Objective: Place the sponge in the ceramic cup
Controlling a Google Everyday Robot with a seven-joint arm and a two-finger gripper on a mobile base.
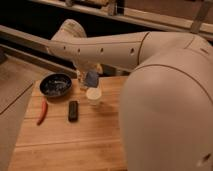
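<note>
Camera view, single frame.

- Edges and room: the wooden counter (70,145) has its left edge running diagonally down toward the viewer, well to the left of the ceramic cup (93,95). Its far edge lies just behind the cup. The near half of the counter, in front of the cup, is bare board. The robot's white arm (105,49) crosses above and behind the cup, and its bulk hides the counter right of the cup.
- Neighbours of the cup: a dark bowl (55,84) lies to its left near the far edge. A clear glass (81,80) stands just behind-left of it. A black bar (73,110) lies in front-left of it, and a red chili pepper (42,112) lies further left, near the left edge.
- Gripper (89,72): it hangs from the arm directly above the cup and slightly behind it, with its jaws clamped on the sponge (92,79).
- Sponge position: it is held off the counter, below the gripper, over the cup's rim. Whether it touches the rim cannot be told.
- Sponge orientation: the blue block is tilted, one corner pointing down toward the cup's mouth, and its long axis is nearer upright than level.
</note>
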